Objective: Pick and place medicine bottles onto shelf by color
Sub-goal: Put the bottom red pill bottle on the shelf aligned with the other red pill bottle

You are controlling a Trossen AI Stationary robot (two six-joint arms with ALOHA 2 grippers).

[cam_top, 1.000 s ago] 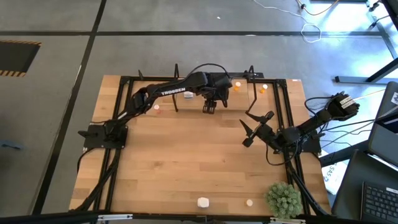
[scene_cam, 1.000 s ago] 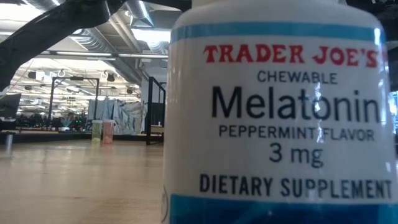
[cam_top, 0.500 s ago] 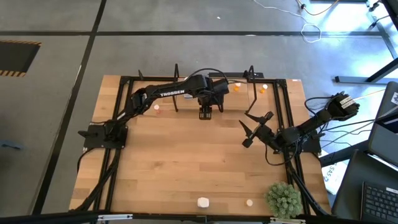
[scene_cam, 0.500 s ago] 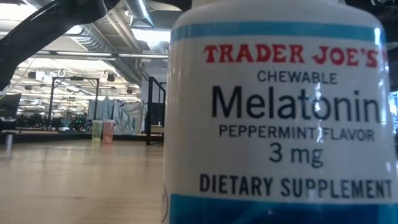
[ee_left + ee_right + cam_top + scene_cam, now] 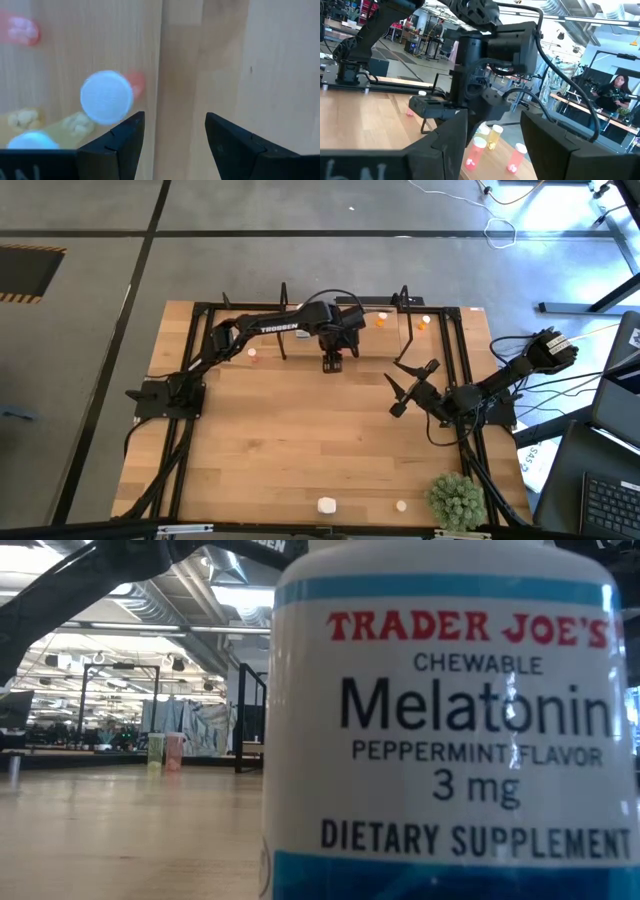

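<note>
Left gripper [image 5: 333, 361] over the far middle of the desk [image 5: 300, 450], pointed straight down just in front of the shelf [image 5: 404, 300]. Half open and empty, with only bare wood in the gap in the left wrist view. Probably poised that way so as to drop over a bottle from above without knocking its neighbours.

Just beside that gap, a white-capped bottle [image 5: 106, 96] standing upright, seen cap-on. Behind the cap, its own pink body. Farther along, more pink and cream ones, blurred.

Toward the right end of the shelf, two orange bottles [image 5: 380, 321] near each other, grouped as sorting by colour would have it.

At the desk's near edge, well apart from the shelf, a white bottle [image 5: 326, 505] and a small cream bottle [image 5: 401, 505], not yet sorted. Next to them, a green plant [image 5: 455, 498], no part of the job.

Right gripper [image 5: 398, 393] waiting at the desk's right side, also open and holding nothing. Kept back, most likely, to leave room for the left arm.
</note>
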